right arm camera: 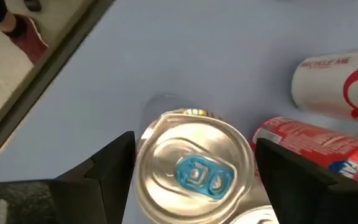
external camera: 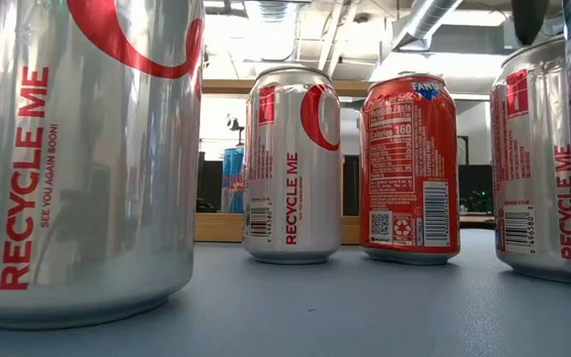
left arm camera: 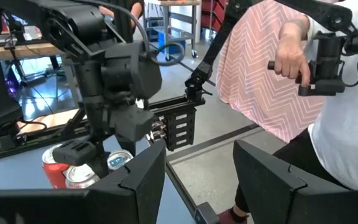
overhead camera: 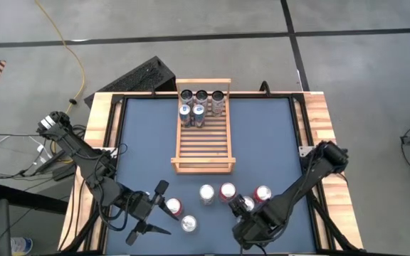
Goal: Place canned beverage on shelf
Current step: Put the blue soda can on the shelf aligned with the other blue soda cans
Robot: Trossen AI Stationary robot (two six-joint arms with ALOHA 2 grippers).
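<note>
The light-wood shelf [overhead camera: 203, 135] lies mid-table, with several cans [overhead camera: 201, 105] standing at its far end. Loose cans stand upright on the blue table top near the front. My right gripper [overhead camera: 246, 212] points steeply down over one silver can [right arm camera: 194, 171] with a blue tab. It is open, with one finger [right arm camera: 107, 171] on each side of the can's top. Whether the fingers touch the can, I cannot tell. My left gripper [left arm camera: 201, 186] waits at the front left, held level above the table and slightly open, with nothing between its fingers.
A red can [right arm camera: 309, 146] and a silver can [right arm camera: 337, 84] stand close beside the one between my right fingers. Two more cans [overhead camera: 181, 215] stand near my left gripper. A person [left arm camera: 272, 68] stands beyond the table's front edge.
</note>
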